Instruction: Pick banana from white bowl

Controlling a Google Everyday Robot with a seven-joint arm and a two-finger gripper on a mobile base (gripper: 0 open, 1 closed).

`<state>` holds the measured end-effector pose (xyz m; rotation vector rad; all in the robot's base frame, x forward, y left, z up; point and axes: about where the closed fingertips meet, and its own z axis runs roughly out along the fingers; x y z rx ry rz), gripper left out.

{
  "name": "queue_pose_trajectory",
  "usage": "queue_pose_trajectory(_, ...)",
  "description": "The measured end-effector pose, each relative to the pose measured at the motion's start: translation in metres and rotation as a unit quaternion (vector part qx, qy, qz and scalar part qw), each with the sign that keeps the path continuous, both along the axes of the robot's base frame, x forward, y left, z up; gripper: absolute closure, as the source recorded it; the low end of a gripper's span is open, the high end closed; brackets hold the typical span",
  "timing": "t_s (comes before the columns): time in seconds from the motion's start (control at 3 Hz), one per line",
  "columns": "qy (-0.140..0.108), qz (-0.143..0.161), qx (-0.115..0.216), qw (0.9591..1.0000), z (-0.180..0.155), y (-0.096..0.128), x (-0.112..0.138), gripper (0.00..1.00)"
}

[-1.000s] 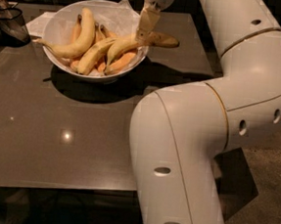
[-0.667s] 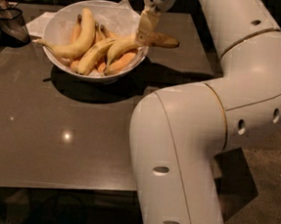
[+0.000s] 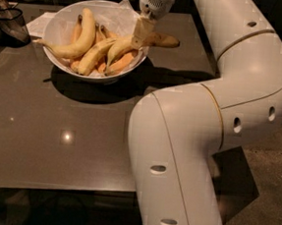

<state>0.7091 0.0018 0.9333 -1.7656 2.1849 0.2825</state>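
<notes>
The white bowl [image 3: 60,16] stands at the back of the dark table and holds several bananas. A long, gently curved pale-yellow banana [image 3: 94,56] lies in the middle of the bowl, running from the front rim up toward the right. A hooked banana with a thin stem [image 3: 81,33] lies to its left, and orange-toned ones [image 3: 121,62] lie at the right. My gripper [image 3: 141,34] hangs at the bowl's right rim, right at the middle of another yellow banana [image 3: 118,47]. Whether it touches it, I cannot tell.
That banana's brownish end sticks out just right of the gripper, outside the bowl's rim. White paper [image 3: 40,23] lies under the bowl's left side. A dark container [image 3: 10,24] stands at the far left. My own arm [image 3: 198,139] fills the right foreground.
</notes>
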Motion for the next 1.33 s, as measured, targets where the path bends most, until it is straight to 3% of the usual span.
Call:
queue_pose_trajectory(0.67,0.036,-0.023,0.011,0.9990,-0.013,-0.001,-0.007,0.55)
queue_pose_trajectory(1.0,0.046,-0.027,0.009,0.9985,-0.019,-0.005,-0.007,0.73)
queue_pose_trajectory(1.33,0.046,-0.027,0.009,0.9985,-0.022,-0.005,-0.007,0.97)
